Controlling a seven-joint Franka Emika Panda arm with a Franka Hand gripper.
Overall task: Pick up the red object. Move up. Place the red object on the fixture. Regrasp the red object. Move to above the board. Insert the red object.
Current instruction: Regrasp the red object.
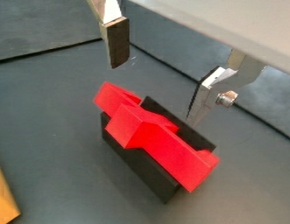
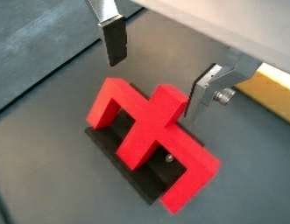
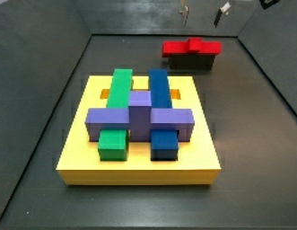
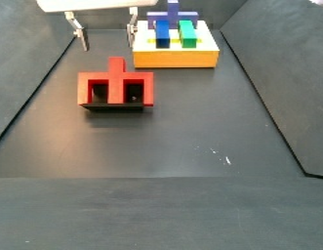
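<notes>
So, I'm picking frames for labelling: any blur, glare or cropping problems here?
In both wrist views the red object on the fixture is soft but readable, and the open gripper above it is cut off by the frame. In a side view the board is evenly lit, without glare. In a side view the gripper is small and dim.

Dark grey matte floor (image 4: 190,146) enclosed by low dark walls (image 3: 43,81).
</notes>
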